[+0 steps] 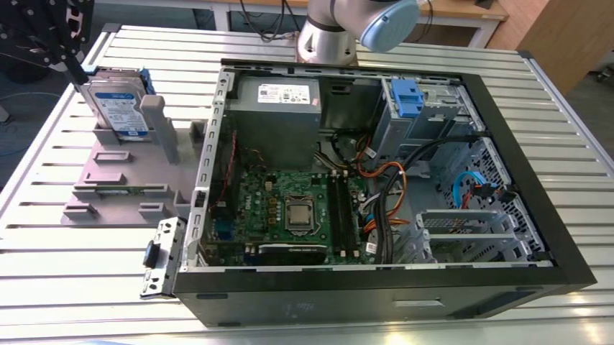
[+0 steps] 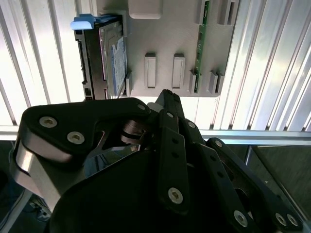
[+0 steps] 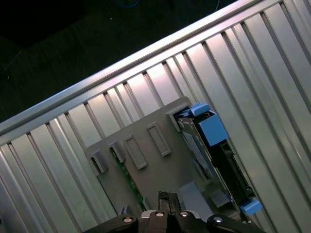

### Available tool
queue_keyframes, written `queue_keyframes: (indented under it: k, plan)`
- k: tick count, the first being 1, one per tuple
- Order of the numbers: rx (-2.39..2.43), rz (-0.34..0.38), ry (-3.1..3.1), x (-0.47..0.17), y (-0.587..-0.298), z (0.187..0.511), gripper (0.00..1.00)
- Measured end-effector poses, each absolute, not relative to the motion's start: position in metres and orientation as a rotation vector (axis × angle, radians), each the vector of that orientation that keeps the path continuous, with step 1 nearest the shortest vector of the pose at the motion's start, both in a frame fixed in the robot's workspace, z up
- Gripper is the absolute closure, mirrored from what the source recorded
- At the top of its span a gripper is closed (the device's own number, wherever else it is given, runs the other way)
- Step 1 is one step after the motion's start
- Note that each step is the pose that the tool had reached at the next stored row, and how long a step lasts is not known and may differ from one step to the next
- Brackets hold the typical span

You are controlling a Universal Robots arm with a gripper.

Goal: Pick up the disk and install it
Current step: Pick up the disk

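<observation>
The disk [image 1: 115, 108] stands on edge in a slot at the far end of the grey plastic stand [image 1: 115, 169], label side facing the stand's near end, its blue carrier bracket showing along the top. In both wrist views it is seen from above as a thin slab, [image 2: 109, 63] and [image 3: 199, 145], with the blue tabs at its ends.

The claw [image 1: 77, 72] hangs just over the disk's top edge, at the exterior view's left, not gripping it. In the first wrist view its fingers look pressed together with nothing between them [image 3: 165, 196], and in the second wrist view they narrow to one tip [image 2: 166, 93].

A green memory stick [image 1: 120, 190] lies in another slot of the stand, and upright posts rise beside the disk. The stand sits on the slatted metal tabletop [image 1: 57, 273], just beside the case.

Inside the case are the grey power supply [image 1: 278, 108], the green motherboard [image 1: 287, 208], and a silver drive cage with a blue tab [image 1: 408, 97]. Orange and black cables loop between cage and board. A loose metal bracket [image 1: 158, 259] leans at the case's near corner.
</observation>
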State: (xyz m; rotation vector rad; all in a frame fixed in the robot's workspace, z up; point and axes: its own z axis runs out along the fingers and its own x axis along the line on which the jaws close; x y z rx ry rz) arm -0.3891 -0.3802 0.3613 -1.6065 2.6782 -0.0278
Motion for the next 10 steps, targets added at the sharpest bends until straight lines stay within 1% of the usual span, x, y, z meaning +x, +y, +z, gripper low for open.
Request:
queue_keyframes:
  k: [10]
  plan:
    - [-1.618, -0.028, 2.671, -0.3891, -0.3802, 0.3613, 0.89]
